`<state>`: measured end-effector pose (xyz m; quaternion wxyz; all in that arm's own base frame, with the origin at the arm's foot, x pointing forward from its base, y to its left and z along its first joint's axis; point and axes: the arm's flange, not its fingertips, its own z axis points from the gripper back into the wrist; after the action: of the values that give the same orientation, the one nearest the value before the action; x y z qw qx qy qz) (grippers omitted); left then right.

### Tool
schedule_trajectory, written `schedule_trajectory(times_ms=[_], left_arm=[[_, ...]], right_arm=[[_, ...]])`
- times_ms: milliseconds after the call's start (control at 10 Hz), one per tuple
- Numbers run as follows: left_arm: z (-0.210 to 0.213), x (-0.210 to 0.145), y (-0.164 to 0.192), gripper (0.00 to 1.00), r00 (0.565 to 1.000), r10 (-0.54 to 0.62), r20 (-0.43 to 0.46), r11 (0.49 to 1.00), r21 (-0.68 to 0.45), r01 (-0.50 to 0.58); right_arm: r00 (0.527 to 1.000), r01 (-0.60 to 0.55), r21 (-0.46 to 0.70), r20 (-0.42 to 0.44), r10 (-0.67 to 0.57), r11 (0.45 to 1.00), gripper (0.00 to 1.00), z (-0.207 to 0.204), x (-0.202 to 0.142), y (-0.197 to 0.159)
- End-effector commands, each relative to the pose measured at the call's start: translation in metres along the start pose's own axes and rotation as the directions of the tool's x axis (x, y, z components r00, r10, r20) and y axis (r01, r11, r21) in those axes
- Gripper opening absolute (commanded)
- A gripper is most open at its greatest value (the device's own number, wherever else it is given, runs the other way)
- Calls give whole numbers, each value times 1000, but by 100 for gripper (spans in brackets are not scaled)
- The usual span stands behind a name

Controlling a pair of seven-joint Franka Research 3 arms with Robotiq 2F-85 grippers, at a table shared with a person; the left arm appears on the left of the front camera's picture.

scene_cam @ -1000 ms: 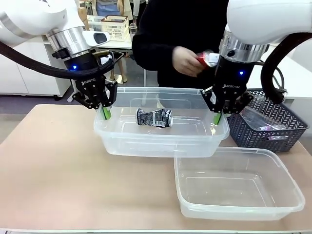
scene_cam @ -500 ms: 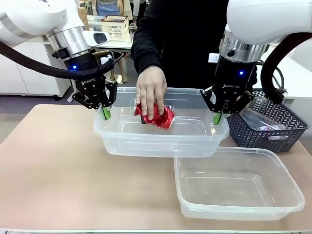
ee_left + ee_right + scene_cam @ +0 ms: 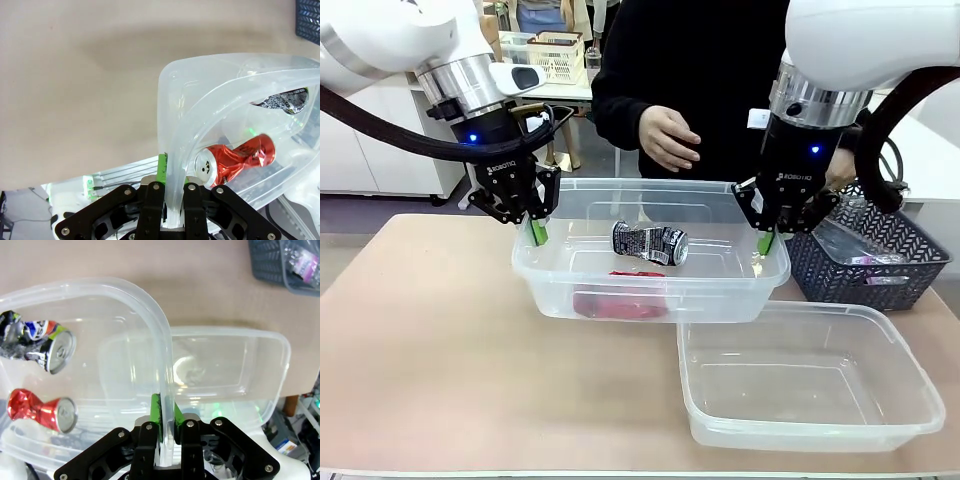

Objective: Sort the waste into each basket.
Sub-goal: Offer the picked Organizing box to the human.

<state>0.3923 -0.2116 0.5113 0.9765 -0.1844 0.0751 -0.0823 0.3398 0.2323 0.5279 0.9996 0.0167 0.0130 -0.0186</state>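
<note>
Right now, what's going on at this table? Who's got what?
Both arms hold one clear tub by its rim. The left gripper is clamped on the left end and the right gripper on the right end. A crushed black can and a crushed red can lie inside. The person's hand hovers above the tub's far side and looks empty. The second tub, nearer the camera, is empty.

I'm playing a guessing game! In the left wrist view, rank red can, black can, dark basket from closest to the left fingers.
1. Red can, in the tub, just beyond the fingers.
2. Black can, deeper in the tub.
3. Dark basket, top-right corner, outside the tub.
</note>
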Motion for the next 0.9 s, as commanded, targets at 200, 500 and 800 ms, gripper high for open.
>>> schedule_trajectory(times_ms=[200, 500, 800], left_arm=[[7, -1, 0, 6, 1000, -16, -5, 1000, -2, 16], [7, -1, 0, 6, 1000, -16, -5, 1000, -2, 16], [7, -1, 0, 6, 1000, -16, -5, 1000, -2, 16]], right_arm=[[1000, -7, -7, 6, 7, 1000, 7, 1, -1, -2], [1000, -7, -7, 6, 7, 1000, 7, 1, -1, -2], [1000, -7, -7, 6, 7, 1000, 7, 1, -1, -2]])
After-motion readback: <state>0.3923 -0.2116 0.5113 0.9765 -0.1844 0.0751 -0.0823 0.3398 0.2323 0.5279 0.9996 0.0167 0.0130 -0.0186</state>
